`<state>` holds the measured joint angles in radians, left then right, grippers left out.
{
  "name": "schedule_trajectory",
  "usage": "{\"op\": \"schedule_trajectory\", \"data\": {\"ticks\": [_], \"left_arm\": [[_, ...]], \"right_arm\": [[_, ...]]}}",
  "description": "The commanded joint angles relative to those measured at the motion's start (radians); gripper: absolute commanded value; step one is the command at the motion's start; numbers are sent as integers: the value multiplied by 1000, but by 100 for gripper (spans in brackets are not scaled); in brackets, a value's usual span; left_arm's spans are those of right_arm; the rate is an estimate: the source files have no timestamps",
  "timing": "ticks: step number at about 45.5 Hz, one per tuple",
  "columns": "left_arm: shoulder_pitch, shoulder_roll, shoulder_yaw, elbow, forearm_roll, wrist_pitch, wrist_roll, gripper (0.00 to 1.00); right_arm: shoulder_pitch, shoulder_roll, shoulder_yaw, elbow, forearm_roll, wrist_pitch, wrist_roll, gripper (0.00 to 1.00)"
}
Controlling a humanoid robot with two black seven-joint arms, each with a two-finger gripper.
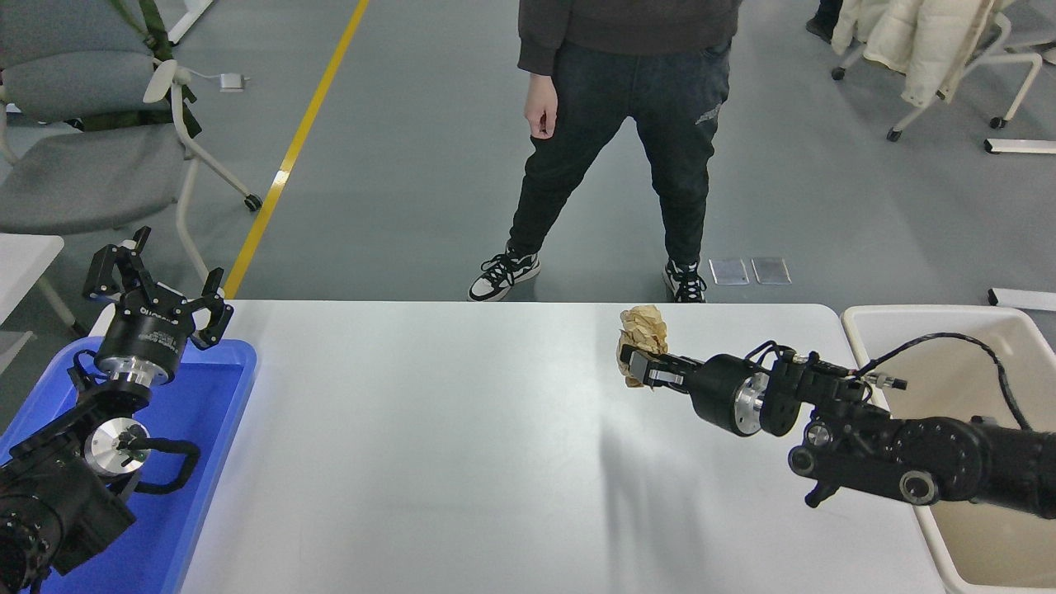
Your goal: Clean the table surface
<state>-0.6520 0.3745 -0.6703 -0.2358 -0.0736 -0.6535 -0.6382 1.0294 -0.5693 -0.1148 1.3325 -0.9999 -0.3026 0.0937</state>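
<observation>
Grey workshop floor with a yellow line runs behind the white bench, whose top fills the lower half of the head view; its long axis lies from 9 o'clock to 3 o'clock, rounded far corners toward 12. Nothing loose rests on the bare top that I can see.

Just above its far right part hangs a crumpled brown paper wad, pinched at its lower edge by the right gripper, whose fingers are drawn nearly together on the paper. The wad is clear of the surface, its shadow falling on the bench toward 6 o'clock. The arm reaches in from 3 o'clock, its wrist pointing toward 9.

The beige tub stands just beside the bench's right end, at 3 o'clock from the wad. I judge the carry to the tub is the step in hand. The hold looks shallow: only a corner of the wad sits between the fingers, so a quick swing could shake it loose onto the bench or over the far edge to the floor. The arm's cable loops over the tub's rim and might snag there.

At 9 o'clock the left gripper is parked above the blue tray, fingers spread and empty. A person stands beyond the far edge at 12 o'clock.
</observation>
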Motion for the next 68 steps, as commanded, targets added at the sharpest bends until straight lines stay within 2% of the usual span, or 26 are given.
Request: {"op": "schedule_trajectory", "data": {"ticks": [1, 10, 17, 27, 44, 56, 68], "left_arm": [[0, 0, 0, 0, 0, 0, 0, 100], [0, 0, 0, 0, 0, 0, 0, 100], [2, 0, 0, 0, 0, 0, 0, 100], [2, 1, 0, 1, 0, 0, 0, 100], [2, 1, 0, 1, 0, 0, 0, 100], [2, 1, 0, 1, 0, 2, 0, 100], [2, 1, 0, 0, 0, 2, 0, 100]], "right_arm": [[24, -130, 85, 112, 93, 46, 0, 0], [24, -236, 254, 122, 217, 149, 0, 0], [21, -317, 362, 126, 329, 177, 1, 0], [-8, -492, 458, 163, 455, 257, 12, 0], [-141, -727, 471, 113, 754, 362, 178, 0], [-242, -718, 466, -88, 908, 427, 239, 0], [-345, -592, 469, -401, 975, 539, 239, 0]]}}
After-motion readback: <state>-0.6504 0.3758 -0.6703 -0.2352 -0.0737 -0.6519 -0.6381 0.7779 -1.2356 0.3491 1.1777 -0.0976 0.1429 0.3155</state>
